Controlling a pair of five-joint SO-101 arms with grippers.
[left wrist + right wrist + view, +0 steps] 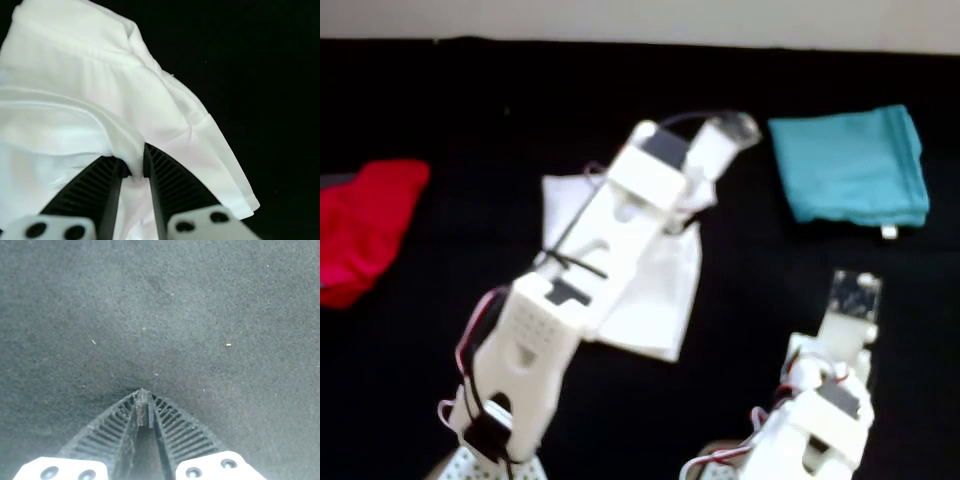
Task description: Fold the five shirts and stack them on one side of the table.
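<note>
A white shirt (655,290) lies partly folded in the middle of the black table (470,90), under my left arm (610,230). My left gripper (132,167) is shut on a raised fold of the white shirt (75,100). A folded teal shirt (850,165) lies flat at the far right. At the left edge sits a crumpled red shirt (365,225). My right gripper (144,402) is shut with nothing in it, just above bare black cloth near the front right, below the teal shirt; the high view places the right gripper (853,295) there too.
Bare black cloth stretches between the red shirt and the white one and along the far edge. A pale wall (640,18) runs behind the table. Both arm bases stand at the near edge.
</note>
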